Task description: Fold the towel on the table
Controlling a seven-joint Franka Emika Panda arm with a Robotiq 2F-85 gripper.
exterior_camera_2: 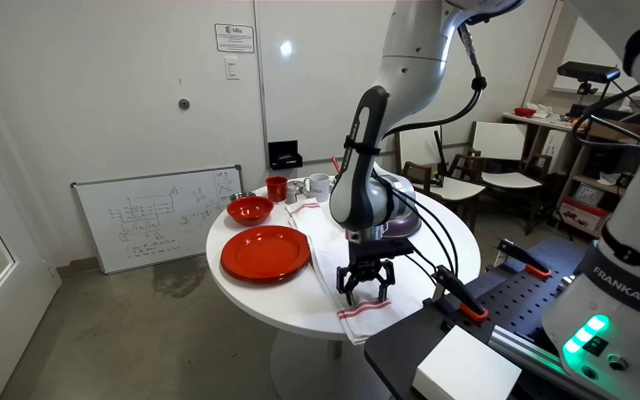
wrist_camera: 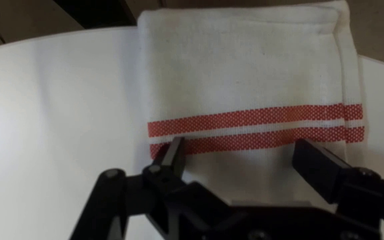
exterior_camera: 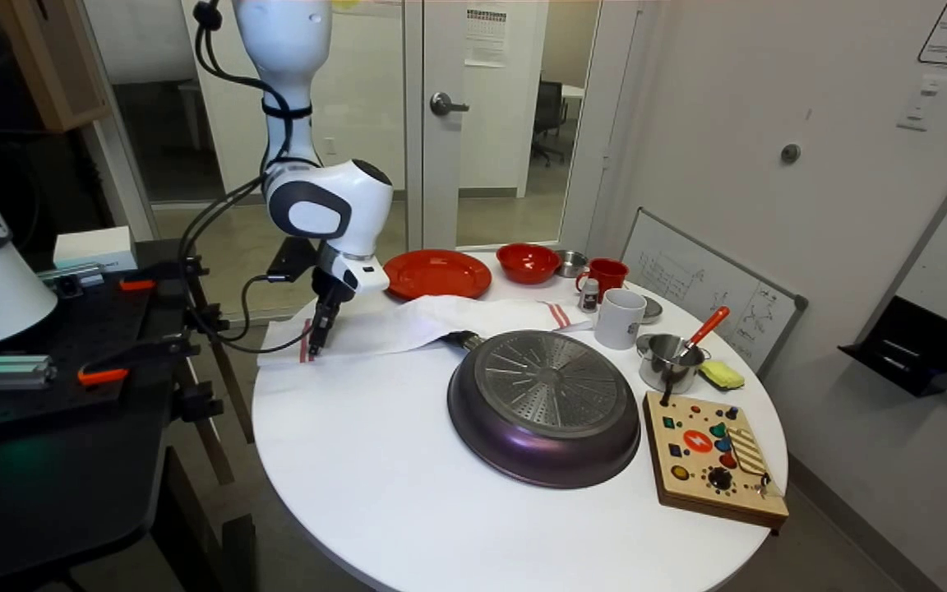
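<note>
The towel is a long white strip with red stripes near both ends. It lies across the table and shows in both exterior views [exterior_camera: 408, 325] [exterior_camera_2: 325, 250] and in the wrist view [wrist_camera: 242, 70]. Its striped end near the robot's base reaches past the rim of the white round table [exterior_camera: 358, 460] [exterior_camera_2: 292, 319] [wrist_camera: 62, 100]. My gripper [exterior_camera: 315, 349] [exterior_camera_2: 365, 299] [wrist_camera: 239, 141] points down over this end, fingers wide apart near the stripes, with nothing between them. Whether the fingertips touch the cloth I cannot tell. Layered edges show at the towel's side.
An upside-down dark pan [exterior_camera: 547, 403] sits beside the towel, its handle at the cloth's edge. Red plates [exterior_camera_2: 264, 253] lie on the towel's other side. A red bowl [exterior_camera: 528, 263], white mug [exterior_camera: 620, 319], red mug [exterior_camera: 605, 275], steel pot [exterior_camera: 671, 362] and wooden button board [exterior_camera: 712, 460] stand farther along.
</note>
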